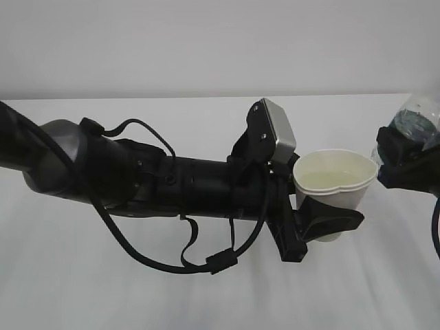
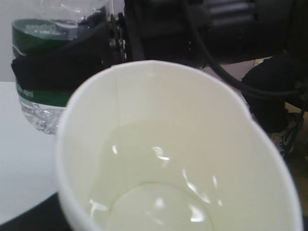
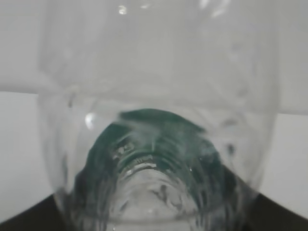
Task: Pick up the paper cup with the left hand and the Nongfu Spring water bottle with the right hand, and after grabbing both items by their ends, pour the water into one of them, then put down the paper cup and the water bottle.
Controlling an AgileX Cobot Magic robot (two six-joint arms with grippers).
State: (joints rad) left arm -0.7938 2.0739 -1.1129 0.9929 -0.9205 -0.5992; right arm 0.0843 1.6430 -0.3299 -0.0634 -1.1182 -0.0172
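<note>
— Holding on up there, both of them. See the left hand (image 1: 323,223)? Its gripper is closed around the paper cup (image 1: 335,180), low on the wall, rim up and only slightly tilted, clear of the counter (image 1: 206,302).

— And there's water (image 2: 159,192) in it already?

— A shallow pool in the bottom, yes. I'd judge the pouring is done, or nearly.

— Where's the bottle?

— Off to the cup's right, just beside it but apart — the right hand (image 1: 405,165) has the Nongfu Spring water bottle (image 1: 416,120) clamped across its green label. Its long axis looks close to upright from the left wrist view, though the edge of the room view cuts most of it off.

— So what's next?

— Probably setting both down. Each thing goes straight below its own gripper, cup on the left, bottle on the right, without crossing.
</note>
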